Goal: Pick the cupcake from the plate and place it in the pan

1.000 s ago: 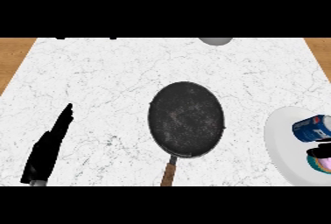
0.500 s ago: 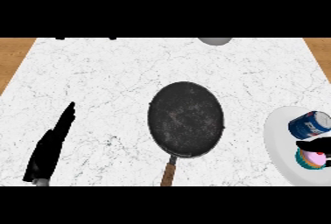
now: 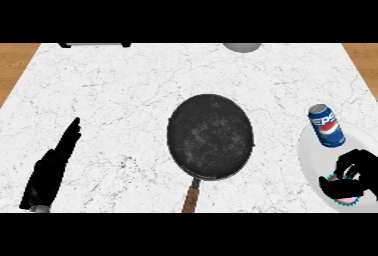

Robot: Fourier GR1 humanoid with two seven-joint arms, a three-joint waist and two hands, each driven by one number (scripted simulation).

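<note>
- Right hand (image 3: pixel 353 172): fingers curled over the cupcake (image 3: pixel 345 199), which sits on the plate (image 3: pixel 310 155) at the view's 4 o'clock.
- Pan (image 3: pixel 210 135): lies toward 10 o'clock from that hand, handle pointing to 6 o'clock.
- Left hand (image 3: pixel 53 167): fingers straight, resting at 8 o'clock, holding nothing.

A: Left hand (image 3: pixel 49 176): matte black all over, long slim fingers; a small grey patch is seen at the wrist.
B: Right hand (image 3: pixel 353 172): same black noted, chunkier outline.

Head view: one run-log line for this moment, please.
right hand: curled on cupcake, on plate | left hand: open | pan: empty
</note>
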